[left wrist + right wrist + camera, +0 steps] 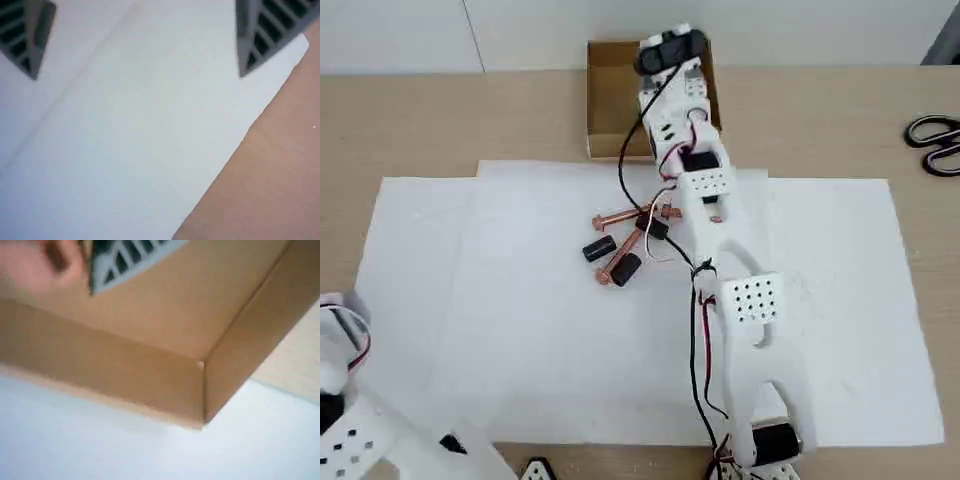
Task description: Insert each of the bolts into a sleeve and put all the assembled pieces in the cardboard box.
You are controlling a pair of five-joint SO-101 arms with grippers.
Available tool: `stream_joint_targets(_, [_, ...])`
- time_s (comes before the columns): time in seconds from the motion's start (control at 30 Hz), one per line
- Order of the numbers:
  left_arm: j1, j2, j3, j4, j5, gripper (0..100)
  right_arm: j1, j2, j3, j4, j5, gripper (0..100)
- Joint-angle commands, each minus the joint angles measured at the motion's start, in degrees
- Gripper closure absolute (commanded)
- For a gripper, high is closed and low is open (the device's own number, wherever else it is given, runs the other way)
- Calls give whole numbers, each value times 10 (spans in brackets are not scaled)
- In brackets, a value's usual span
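Observation:
My right arm (692, 180) stretches from the table's near edge to the cardboard box (608, 100) at the far side. In the right wrist view a grey finger (130, 257) hangs over the box floor (200, 305), near an inner corner. A blurred copper bolt (40, 265) with a dark piece on it sits pressed against that finger. Three copper bolts (620, 217) (632, 248) and black sleeves (599, 248) (623, 268) lie on the white paper (520, 330), beside the arm. My left gripper (137, 75) is open above the paper's edge, with nothing between its fingers.
Black scissors (935, 140) lie on the wooden table (420, 120) at the far right. The left arm (340, 410) sits at the near left corner. Cables (700, 330) run along the right arm. Bare wood (270, 190) borders the paper under the left gripper.

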Motion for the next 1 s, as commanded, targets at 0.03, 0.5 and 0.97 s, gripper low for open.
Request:
stream_joint_targets(0.03, [52, 14, -15, 9, 25, 754, 6, -17, -175, 193, -5, 800])
stream_joint_targets(0.5, [177, 145, -86, 10, 98, 755, 6, -97, -388, 582, -5, 800])
stream_joint_targets(0.97, [267, 149, -58, 10, 123, 755, 17, -240, -388, 837, -5, 800])
